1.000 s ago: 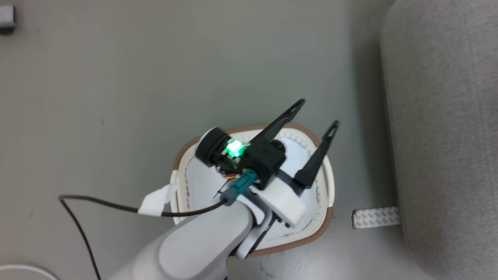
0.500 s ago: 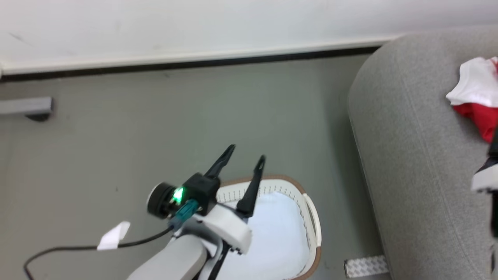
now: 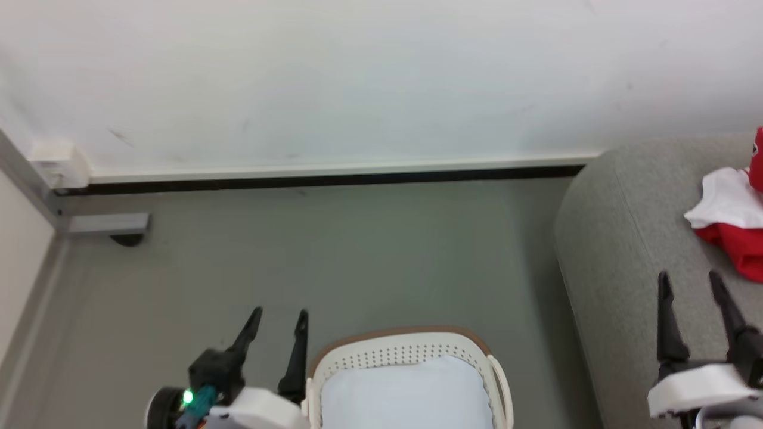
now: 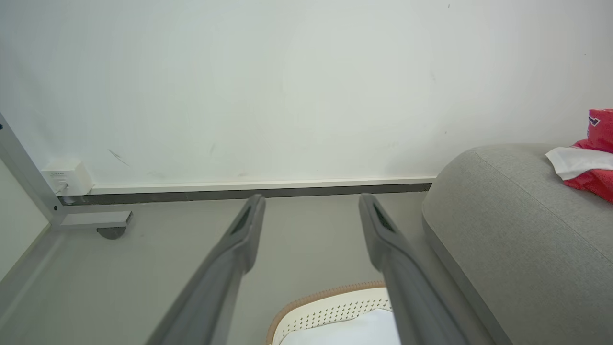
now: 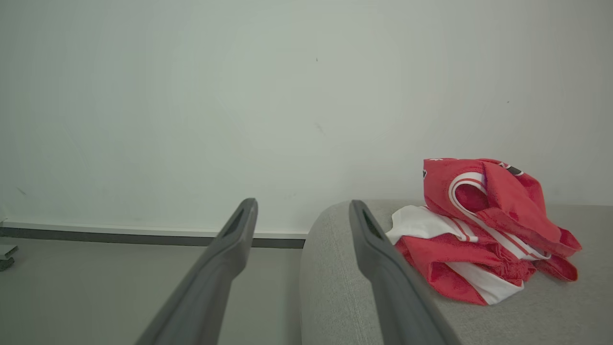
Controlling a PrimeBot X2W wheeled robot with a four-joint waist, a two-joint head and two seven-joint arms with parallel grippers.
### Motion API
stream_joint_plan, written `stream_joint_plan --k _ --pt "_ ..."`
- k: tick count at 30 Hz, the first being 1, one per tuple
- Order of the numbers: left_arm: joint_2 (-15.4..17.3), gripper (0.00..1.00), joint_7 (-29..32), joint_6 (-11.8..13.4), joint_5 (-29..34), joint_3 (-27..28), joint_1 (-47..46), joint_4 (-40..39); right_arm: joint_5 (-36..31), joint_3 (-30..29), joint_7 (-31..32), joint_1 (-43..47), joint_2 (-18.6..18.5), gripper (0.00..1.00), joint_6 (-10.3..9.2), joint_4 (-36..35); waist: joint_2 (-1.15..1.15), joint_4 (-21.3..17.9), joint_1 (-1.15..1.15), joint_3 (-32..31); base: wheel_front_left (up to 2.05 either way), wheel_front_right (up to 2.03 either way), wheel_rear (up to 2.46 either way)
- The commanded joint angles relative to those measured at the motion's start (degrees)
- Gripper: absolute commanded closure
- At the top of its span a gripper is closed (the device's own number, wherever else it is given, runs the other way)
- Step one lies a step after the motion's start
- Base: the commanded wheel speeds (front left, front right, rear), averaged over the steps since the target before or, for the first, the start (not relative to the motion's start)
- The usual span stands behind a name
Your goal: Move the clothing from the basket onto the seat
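The red and white clothing [image 3: 738, 250] lies bunched on the grey seat [image 3: 620, 250] at the far right; the right wrist view shows the clothing [image 5: 483, 230] as a striped heap on the seat [image 5: 335, 273]. The cream basket [image 3: 393, 332] with its brown rim stands on the floor at the bottom, holding pale bluish-white padding [image 3: 405, 393] with no red fabric visible on it. My left gripper [image 3: 279, 314] is open and holds nothing, just left of the basket. My right gripper [image 3: 688, 277] is open over the seat, short of the clothing. Both wrist views show the left gripper [image 4: 311, 199] and right gripper [image 5: 302, 205] with nothing between the fingers.
A white wall with a dark baseboard [image 3: 322, 179] runs across the back. A grey metal frame foot [image 3: 107, 224] and a small white box [image 3: 55, 162] sit in the left corner. Bare grey floor [image 3: 357, 256] lies between wall, basket and seat.
The head view has tilted up from the floor to the wall. My left gripper has moved from over the basket to its left side. My right gripper has come into view over the seat.
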Motion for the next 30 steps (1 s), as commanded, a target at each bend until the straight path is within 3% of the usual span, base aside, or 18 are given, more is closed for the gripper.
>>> stream_joint_plan --k 1,6,19,30 --pt "-0.4 0.0 0.0 -0.5 1.0 1.6 2.3 0.0 -0.2 0.6 0.0 2.1 0.0 0.0 -0.14 -0.6 0.0 1.9 0.02 -2.2 0.0 0.0 0.0" --pt "-2.1 0.0 0.0 -3.0 3.3 7.5 7.7 1.1 1.8 3.7 0.0 6.6 0.0 0.0 -0.14 -2.0 0.0 3.6 0.02 -3.8 0.0 0.0 0.0" --pt "-7.5 0.0 0.0 -13.2 10.6 22.2 14.1 4.4 3.6 7.6 0.0 13.0 0.0 0.0 -0.14 -3.4 0.0 5.4 0.02 -6.2 0.0 0.0 0.0" --pt "-11.2 0.0 0.0 -19.9 16.4 30.1 15.9 5.0 5.1 8.6 0.0 13.0 0.0 0.0 -0.14 -1.6 0.0 5.5 0.02 -6.7 0.0 0.0 0.0"
